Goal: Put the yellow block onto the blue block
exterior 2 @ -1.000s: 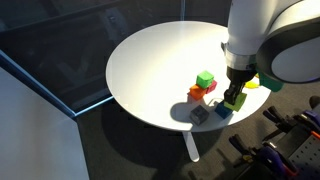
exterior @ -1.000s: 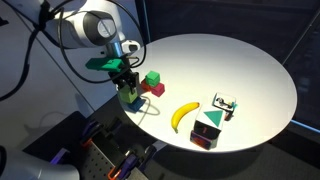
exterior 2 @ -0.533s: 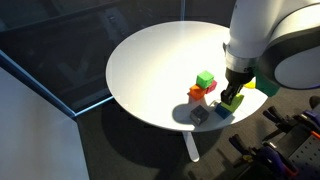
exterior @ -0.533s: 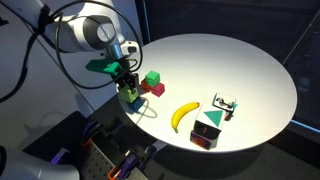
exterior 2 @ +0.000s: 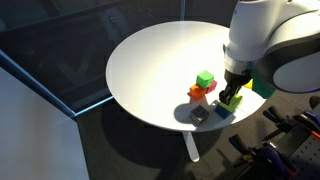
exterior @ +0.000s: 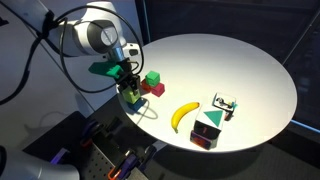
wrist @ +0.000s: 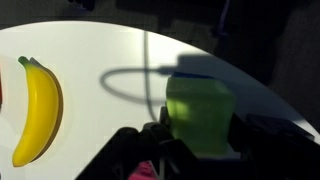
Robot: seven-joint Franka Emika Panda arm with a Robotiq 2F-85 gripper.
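My gripper (exterior: 128,88) is shut on the yellow block (exterior: 130,96) near the table's edge. It also shows in an exterior view (exterior 2: 233,96), with the yellow block (exterior 2: 232,101) between its fingers. The blue block (exterior 2: 222,111) sits on the table just beneath and beside the held block; I cannot tell whether they touch. In the wrist view the yellow block (wrist: 200,112) fills the gap between the dark fingers and looks lime green in shadow. The blue block is mostly hidden there.
A small green cube (exterior: 153,79) and a small red block (exterior: 158,89) stand next to the gripper. A banana (exterior: 183,115), a dark box with a teal triangle (exterior: 207,130) and a small white object (exterior: 224,105) lie farther along the round white table (exterior: 230,60).
The gripper, still shut on the yellow block, has come down slightly. Nothing else has moved.
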